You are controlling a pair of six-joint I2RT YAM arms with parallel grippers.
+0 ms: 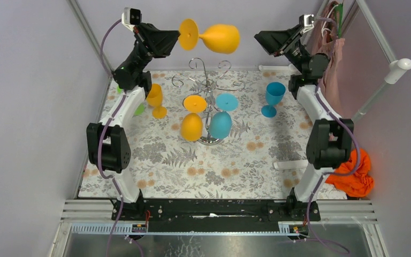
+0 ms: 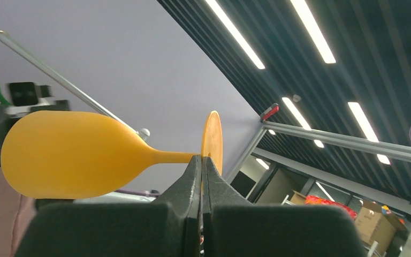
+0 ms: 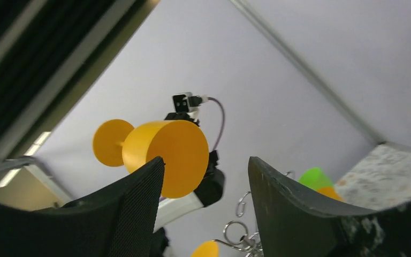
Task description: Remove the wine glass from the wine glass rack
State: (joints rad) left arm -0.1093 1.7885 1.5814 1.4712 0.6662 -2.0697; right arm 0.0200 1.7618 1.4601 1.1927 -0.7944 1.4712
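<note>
The left hand (image 1: 179,38) is shut tight on the edge of the foot of an orange glass (image 1: 222,38). The glass is off the rack (image 1: 210,80) and up in the air, at the top middle of the top view. It lies on its side, with its foot toward the left and its cup toward the right. The right hand (image 1: 260,38) is near the cup, at the upper right. Its two fingers stand apart with nothing in them. The glass looks like smooth plastic, so I think it is light and stiff and will not break easily. It looks slippery too, and the cup is wide and round. So the stem is the best place to hold it, between the foot and the cup. The foot can stop it from sliding out. Two more glasses, an orange one (image 1: 191,127) and a blue one (image 1: 220,125), hang upside down on the rack in the middle of the desk (image 1: 166,160). I see no names, labels or words that I can read on anything.
</note>
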